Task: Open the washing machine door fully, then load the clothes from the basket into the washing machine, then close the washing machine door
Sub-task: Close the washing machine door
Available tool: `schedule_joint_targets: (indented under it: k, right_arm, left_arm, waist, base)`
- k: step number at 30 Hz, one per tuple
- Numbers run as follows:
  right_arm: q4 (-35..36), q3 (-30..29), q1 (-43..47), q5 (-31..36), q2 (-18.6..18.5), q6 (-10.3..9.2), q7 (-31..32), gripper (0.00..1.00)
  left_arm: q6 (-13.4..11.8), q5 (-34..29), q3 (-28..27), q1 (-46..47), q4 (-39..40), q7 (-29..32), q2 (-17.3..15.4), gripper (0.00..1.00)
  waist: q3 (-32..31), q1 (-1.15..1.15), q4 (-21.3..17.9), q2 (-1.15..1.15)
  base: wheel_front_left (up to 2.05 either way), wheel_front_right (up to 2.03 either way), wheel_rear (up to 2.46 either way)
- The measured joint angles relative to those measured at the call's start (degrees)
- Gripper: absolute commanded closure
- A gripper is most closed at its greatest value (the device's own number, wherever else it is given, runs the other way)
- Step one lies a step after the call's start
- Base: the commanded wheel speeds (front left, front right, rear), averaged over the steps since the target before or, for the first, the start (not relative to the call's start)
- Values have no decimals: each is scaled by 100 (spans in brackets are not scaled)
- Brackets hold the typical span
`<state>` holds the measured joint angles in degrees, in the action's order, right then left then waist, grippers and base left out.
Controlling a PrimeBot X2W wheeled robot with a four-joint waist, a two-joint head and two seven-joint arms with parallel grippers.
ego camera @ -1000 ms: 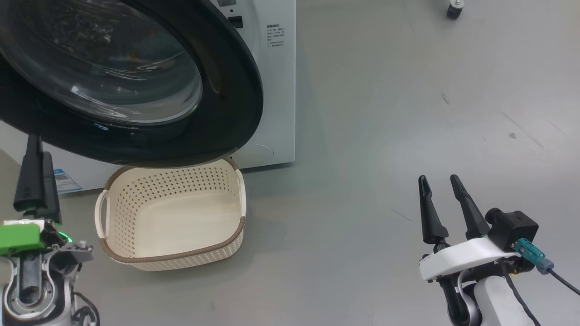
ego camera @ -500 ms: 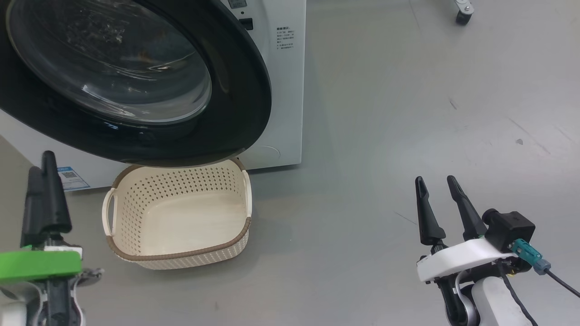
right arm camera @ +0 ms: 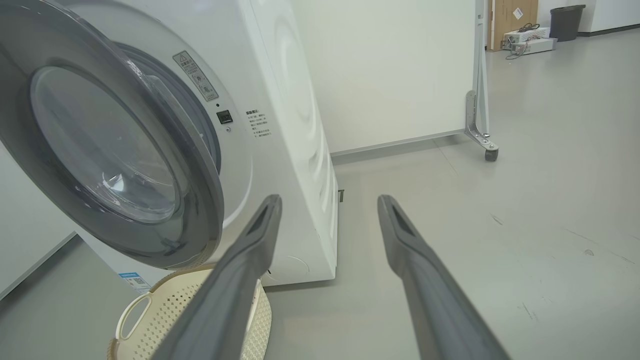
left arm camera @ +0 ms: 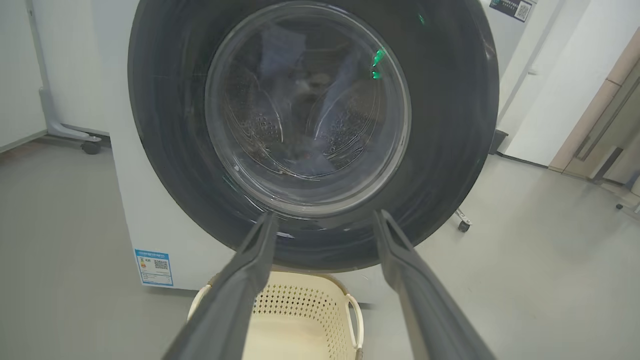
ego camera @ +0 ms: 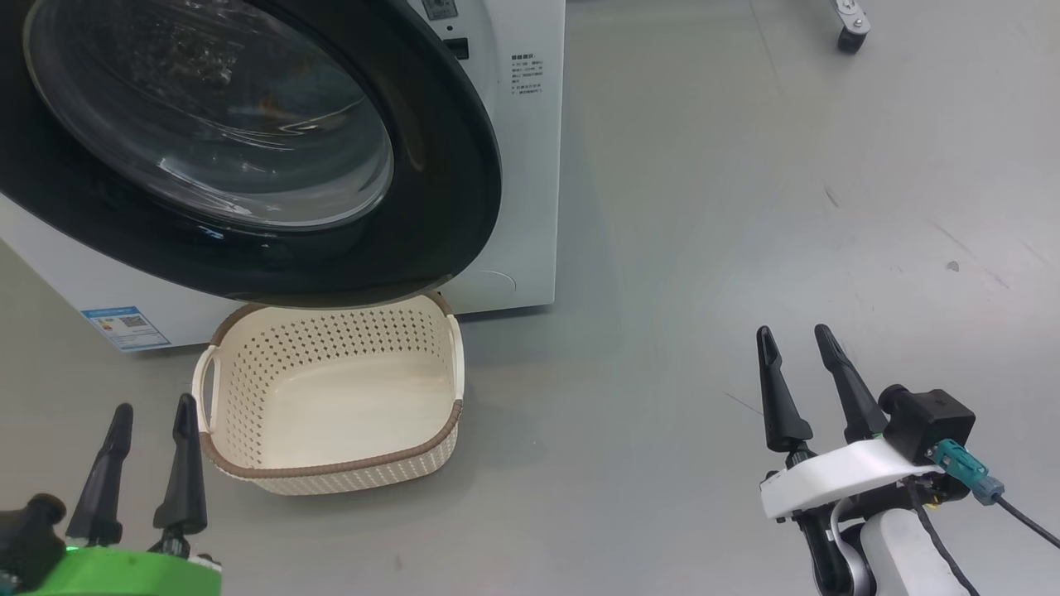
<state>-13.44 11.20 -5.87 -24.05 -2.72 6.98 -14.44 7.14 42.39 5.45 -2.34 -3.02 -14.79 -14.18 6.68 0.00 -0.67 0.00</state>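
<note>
The washing machine (ego camera: 513, 165) stands at the upper left, white, with a blue label low on its front. The washing machine door (ego camera: 431, 165) hangs over the basket's far end; in the right wrist view the door (right arm camera: 210, 200) stands well out from the front panel. The cream basket (ego camera: 331, 468) sits on the floor below it, with nothing inside. Dim shapes behind the door glass (left arm camera: 305, 150) may be the clothes; I cannot tell. My left gripper (ego camera: 155, 403) is open, left of the basket. My right gripper (ego camera: 791, 331) is open, far to the right over bare floor.
Grey floor spreads to the right of the machine. A caster wheel (ego camera: 849, 37) of a rolling stand sits at the top right. The right wrist view has a white partition on a wheeled foot (right arm camera: 490, 152) behind the machine.
My left gripper has dropped from beside the door's lower left edge to the bottom corner and turned, so both fingers now show apart. The camera has shifted a little. The right gripper has hardly moved.
</note>
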Motion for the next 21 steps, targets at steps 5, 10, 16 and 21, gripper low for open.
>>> schedule_joint_targets:
  k: [5, 10, 16, 21]
  right_arm:
    - [-18, 0, 57, 7, 1, 0, 0, 0]
    - [-21, -2, 59, 9, 2, 0, 0, 0]
    - [-40, 1, 70, 44, 2, 0, 0, 0]
    - [-55, 3, 85, 52, 2, 0, 0, 0]
  left_arm:
    - [5, -798, -115, -128, -460, 1, 8, 0]
    - [-204, -1262, -486, -110, -405, 8, 347, 0]
    - [-282, -1791, -675, -107, -353, 9, 608, 0]
    - [-281, -2134, -669, -114, -388, 9, 672, 0]
  waist:
    - [-40, 0, 1, 0]
    - [-81, 0, 6, 0]
    - [-130, 0, 12, 0]
    - [-168, 0, 12, 0]
  base:
    - [0, 0, 0]
    - [0, 0, 0]
    - [0, 0, 0]
    - [0, 0, 0]
